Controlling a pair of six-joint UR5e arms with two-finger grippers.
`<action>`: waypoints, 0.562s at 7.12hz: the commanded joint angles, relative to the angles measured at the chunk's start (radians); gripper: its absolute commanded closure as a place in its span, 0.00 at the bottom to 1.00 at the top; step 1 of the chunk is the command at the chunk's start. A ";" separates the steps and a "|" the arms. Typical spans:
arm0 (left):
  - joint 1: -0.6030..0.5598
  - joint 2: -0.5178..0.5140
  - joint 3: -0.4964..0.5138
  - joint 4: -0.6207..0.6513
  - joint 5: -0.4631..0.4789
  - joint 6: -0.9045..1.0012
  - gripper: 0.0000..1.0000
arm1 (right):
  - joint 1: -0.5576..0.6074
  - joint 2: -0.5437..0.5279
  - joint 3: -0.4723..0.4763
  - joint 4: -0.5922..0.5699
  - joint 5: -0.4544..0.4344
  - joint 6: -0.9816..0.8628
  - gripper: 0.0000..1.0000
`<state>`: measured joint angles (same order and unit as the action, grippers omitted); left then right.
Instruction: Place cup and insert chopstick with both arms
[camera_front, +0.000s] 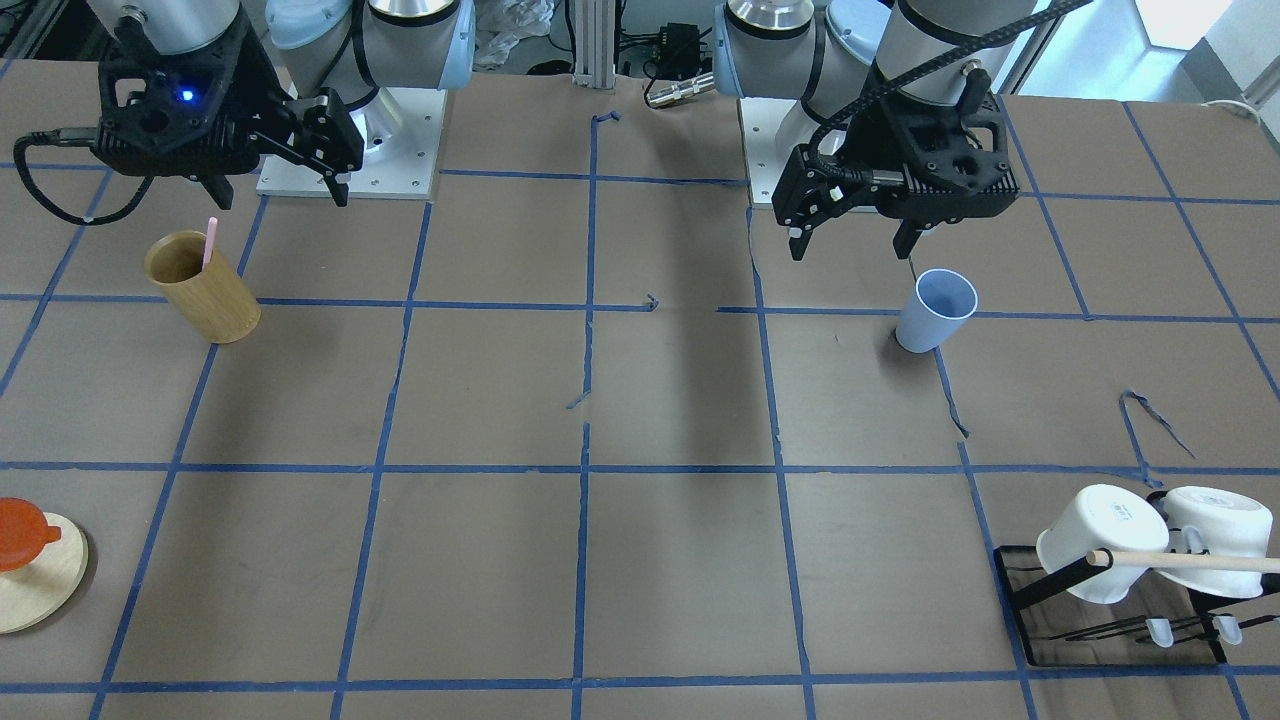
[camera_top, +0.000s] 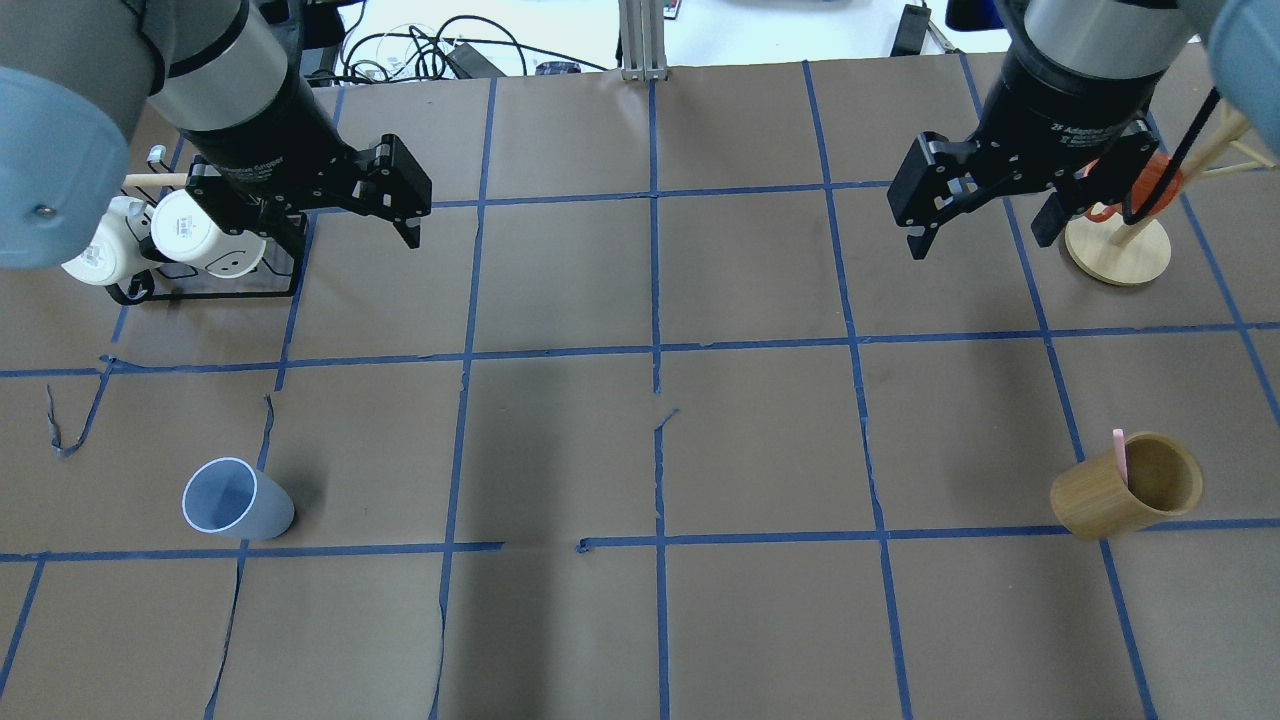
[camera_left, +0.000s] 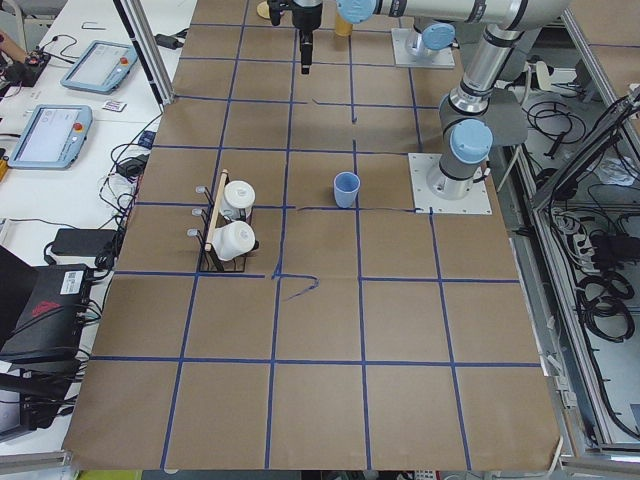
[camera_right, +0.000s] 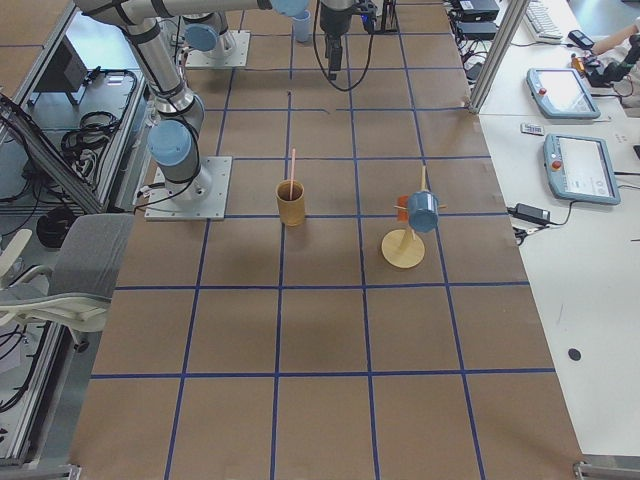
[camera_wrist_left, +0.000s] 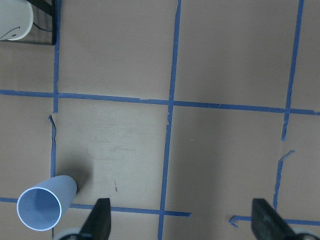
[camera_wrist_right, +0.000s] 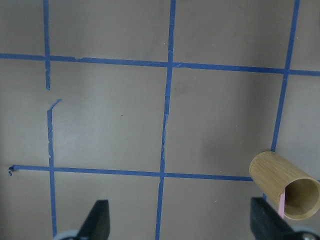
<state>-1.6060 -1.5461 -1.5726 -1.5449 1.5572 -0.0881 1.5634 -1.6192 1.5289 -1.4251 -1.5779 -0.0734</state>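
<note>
The light-blue cup (camera_front: 935, 310) stands upright and empty on the table on my left side; it also shows in the overhead view (camera_top: 235, 500) and at the lower left of the left wrist view (camera_wrist_left: 42, 207). My left gripper (camera_front: 850, 248) hangs open and empty high above the table, apart from the cup. The pale-pink chopstick (camera_front: 210, 243) stands inside a tan bamboo cylinder (camera_front: 200, 287) on my right side, also seen in the overhead view (camera_top: 1120, 455). My right gripper (camera_front: 278, 195) is open and empty, high above the table and apart from the cylinder.
A black rack (camera_front: 1120, 600) with two white mugs and a wooden rod stands at the far left corner. A round wooden stand (camera_front: 40, 570) with an orange piece stands at the far right. Blue tape lines grid the brown table.
</note>
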 joint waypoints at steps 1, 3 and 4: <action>0.000 0.000 0.006 -0.004 -0.011 0.014 0.00 | 0.006 -0.001 0.001 -0.001 0.012 0.001 0.00; 0.004 0.001 0.005 -0.003 -0.012 0.016 0.00 | 0.003 -0.001 0.001 -0.003 0.001 0.006 0.00; 0.004 0.006 0.000 -0.003 -0.011 0.016 0.00 | 0.004 -0.001 0.001 -0.003 0.003 0.010 0.00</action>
<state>-1.6026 -1.5440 -1.5689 -1.5478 1.5457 -0.0728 1.5663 -1.6198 1.5293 -1.4279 -1.5758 -0.0668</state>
